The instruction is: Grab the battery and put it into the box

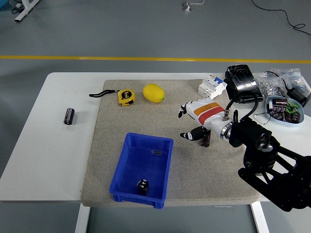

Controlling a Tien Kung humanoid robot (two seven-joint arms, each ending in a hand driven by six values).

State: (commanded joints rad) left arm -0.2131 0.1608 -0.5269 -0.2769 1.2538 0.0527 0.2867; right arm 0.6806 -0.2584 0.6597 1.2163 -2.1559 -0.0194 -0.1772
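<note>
While open, robot hand [190, 122] beside box [127, 187].

The right hand [193, 121] partly covered a dark battery [206, 139] on the mat. The tabletop [58, 145] ran off the right edge, and the bowl [286, 116] held pieces too small to identify.

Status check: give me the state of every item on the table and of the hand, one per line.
Blue box: open-topped, one battery inside.
Battery in box: upright, near front wall.
Battery on mat: beside right hand, not grasped.
Battery on table: lying, left of mat.
Right hand: open, empty.
Tape measure: closed, strap out.
Lemon: whole, on mat.
</note>
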